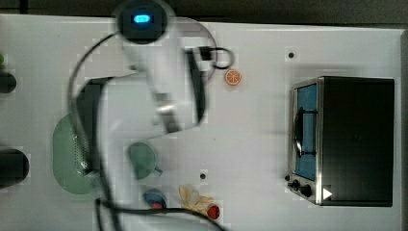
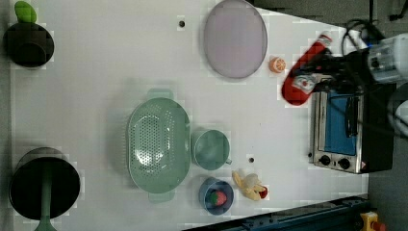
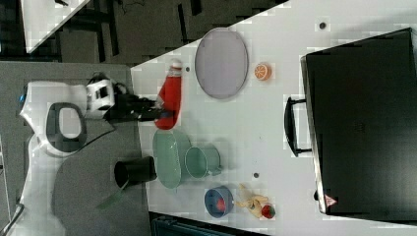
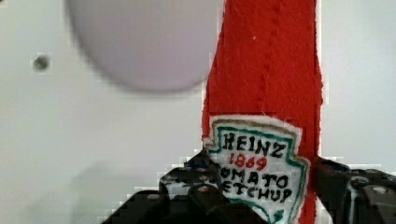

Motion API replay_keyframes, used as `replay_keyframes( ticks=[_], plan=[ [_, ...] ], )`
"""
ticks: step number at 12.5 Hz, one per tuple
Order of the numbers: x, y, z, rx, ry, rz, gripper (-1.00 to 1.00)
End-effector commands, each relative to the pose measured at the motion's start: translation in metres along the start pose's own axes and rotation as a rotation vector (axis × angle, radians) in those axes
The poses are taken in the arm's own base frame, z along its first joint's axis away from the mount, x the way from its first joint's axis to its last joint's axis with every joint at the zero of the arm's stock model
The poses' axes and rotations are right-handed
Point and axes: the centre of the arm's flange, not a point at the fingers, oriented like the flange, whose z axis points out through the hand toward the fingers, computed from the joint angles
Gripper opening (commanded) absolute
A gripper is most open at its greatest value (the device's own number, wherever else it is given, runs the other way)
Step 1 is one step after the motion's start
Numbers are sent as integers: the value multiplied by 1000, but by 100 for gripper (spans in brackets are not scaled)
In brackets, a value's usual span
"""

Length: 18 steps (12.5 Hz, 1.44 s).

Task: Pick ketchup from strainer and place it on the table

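Observation:
The ketchup (image 2: 302,79), a red soft bottle with a white cap and a white label, hangs in the air, away from the strainer. My gripper (image 2: 318,81) is shut on its lower body. In the wrist view the black fingers (image 4: 187,186) press both sides of the ketchup (image 4: 266,93) at the label. The right view has the ketchup (image 3: 170,96) above the table edge, near the grey plate (image 3: 221,63), with the gripper (image 3: 158,113) at its base. The pale green strainer (image 2: 158,144) stands with nothing in it on the white table (image 2: 96,86). My arm covers part of the strainer (image 1: 67,154) in the top view.
A green mug (image 2: 210,149) touches the strainer's side. Beside it are a blue bowl with a strawberry (image 2: 216,196) and a banana toy (image 2: 248,185). An orange slice (image 2: 276,64) lies by the plate (image 2: 235,38). A toaster oven (image 2: 344,130) and two black pots (image 2: 29,43) (image 2: 43,185) stand at the table's ends.

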Motion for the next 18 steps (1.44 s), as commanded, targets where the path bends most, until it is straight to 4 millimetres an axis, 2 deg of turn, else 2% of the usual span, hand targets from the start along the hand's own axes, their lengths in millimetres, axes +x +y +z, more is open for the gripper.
replay_keyframes(
  ticks=[1,4,7,9,12,13,15,16,17,18],
  plan=[
    [7,22,-11,-15,37,-170,18],
    [21,53,25,-45,-1,-170,18],
    [20,71,78,-30,6,-152,18],
    [10,81,117,-17,10,-151,18],
    [-7,92,164,-24,9,-178,18],
    [-12,95,178,-33,4,-194,24],
    [-20,99,204,-58,-10,-231,65],
    [-19,99,206,-60,-5,-239,87],
    [-14,99,199,-54,12,-234,99],
    [-6,96,181,-44,49,-228,100]
  ],
)
